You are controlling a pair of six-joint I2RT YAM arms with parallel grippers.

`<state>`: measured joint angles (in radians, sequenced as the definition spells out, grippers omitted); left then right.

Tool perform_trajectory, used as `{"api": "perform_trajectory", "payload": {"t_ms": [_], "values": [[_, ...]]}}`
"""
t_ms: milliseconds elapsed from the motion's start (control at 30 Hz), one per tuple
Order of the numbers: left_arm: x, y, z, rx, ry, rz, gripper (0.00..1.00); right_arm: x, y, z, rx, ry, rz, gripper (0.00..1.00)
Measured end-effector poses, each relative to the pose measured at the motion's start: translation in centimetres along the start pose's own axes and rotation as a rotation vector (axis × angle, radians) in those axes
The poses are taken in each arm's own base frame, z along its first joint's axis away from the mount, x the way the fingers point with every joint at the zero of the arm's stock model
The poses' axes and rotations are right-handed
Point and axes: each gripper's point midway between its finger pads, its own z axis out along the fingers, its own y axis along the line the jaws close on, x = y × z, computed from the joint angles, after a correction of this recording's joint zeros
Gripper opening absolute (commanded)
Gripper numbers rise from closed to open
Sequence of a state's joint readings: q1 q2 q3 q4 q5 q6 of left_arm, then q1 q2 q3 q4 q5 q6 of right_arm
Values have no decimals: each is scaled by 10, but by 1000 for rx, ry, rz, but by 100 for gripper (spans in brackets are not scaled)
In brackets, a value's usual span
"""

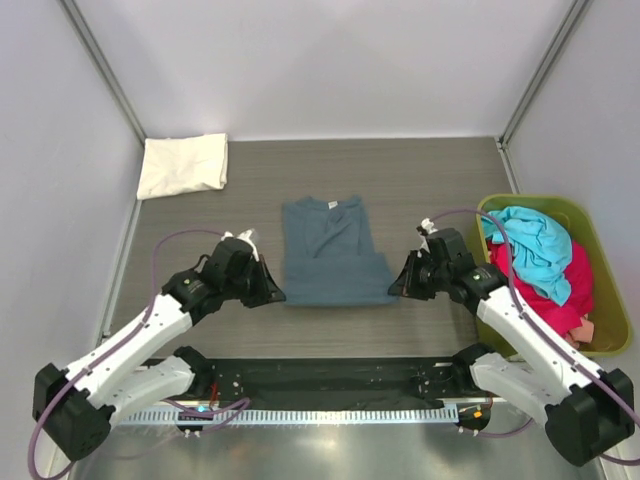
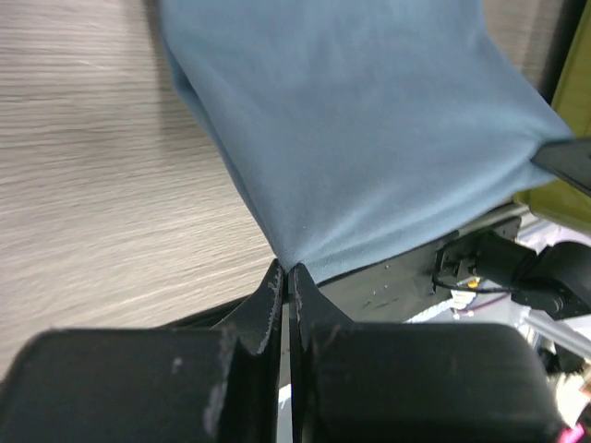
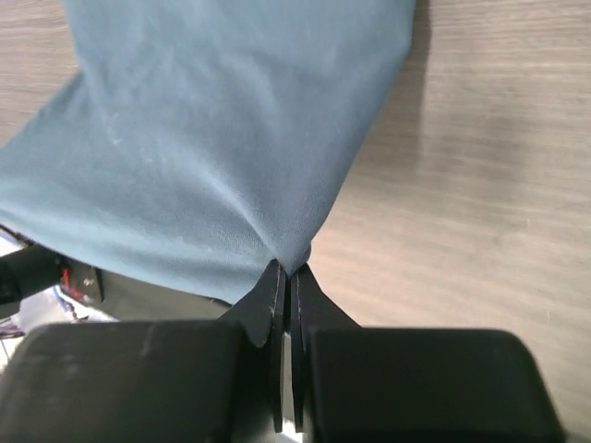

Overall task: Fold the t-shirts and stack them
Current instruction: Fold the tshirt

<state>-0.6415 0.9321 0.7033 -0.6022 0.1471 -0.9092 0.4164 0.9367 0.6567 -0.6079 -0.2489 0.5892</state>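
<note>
The slate-blue t-shirt (image 1: 332, 252) lies in the middle of the table, sleeves folded in, collar at the far end. My left gripper (image 1: 274, 296) is shut on its near left hem corner; the wrist view shows the cloth (image 2: 360, 138) pinched at the fingertips (image 2: 274, 286). My right gripper (image 1: 396, 290) is shut on the near right hem corner, with the cloth (image 3: 212, 138) caught between its fingertips (image 3: 300, 281). A folded cream-white t-shirt (image 1: 183, 165) lies at the far left corner. Turquoise (image 1: 535, 245) and pink-red (image 1: 560, 290) t-shirts sit crumpled in the bin.
The olive-green plastic bin (image 1: 610, 345) stands at the right edge of the table, beside my right arm. A black base plate (image 1: 330, 380) runs along the near edge between the arm bases. Grey walls close the table on three sides.
</note>
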Motion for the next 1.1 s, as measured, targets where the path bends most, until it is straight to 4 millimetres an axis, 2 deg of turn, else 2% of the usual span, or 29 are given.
{"api": "perform_trajectory", "payload": {"t_ms": [67,167,300,433,500,600,767,800,833,867,967,1033,1100], "values": [[-6,-1,-9,-20,-21,3,0,-4,6,-10,3,-2,-1,1],[-23,-10,-15,-63,-40,27,0,-27,20,-16,15,-16,-11,1],[-56,-22,-15,-115,-81,62,0,-68,32,-10,70,-42,-42,1],[-102,-27,-10,-152,-131,51,0,-105,40,6,110,-55,-71,1],[-129,-24,-3,-169,-141,23,0,-122,42,17,123,-50,-74,1],[-157,-19,11,-188,-129,-12,0,-146,42,36,138,-44,-78,1],[-204,-8,53,-202,-75,-62,1,-185,27,78,174,-16,-50,1],[-214,-4,65,-207,-62,-72,8,-191,23,86,179,-8,-39,1],[-222,-1,75,-212,-42,-83,36,-198,18,96,184,3,-28,10],[-234,3,90,-214,-29,-82,43,-205,15,105,190,10,-21,48],[-273,13,129,-218,-1,-110,62,-234,2,139,209,8,-4,97],[-301,22,158,-206,-7,-120,69,-251,-9,159,223,-6,-11,100],[-305,38,177,-223,19,-132,73,-257,-21,172,247,-2,-6,100]]}}
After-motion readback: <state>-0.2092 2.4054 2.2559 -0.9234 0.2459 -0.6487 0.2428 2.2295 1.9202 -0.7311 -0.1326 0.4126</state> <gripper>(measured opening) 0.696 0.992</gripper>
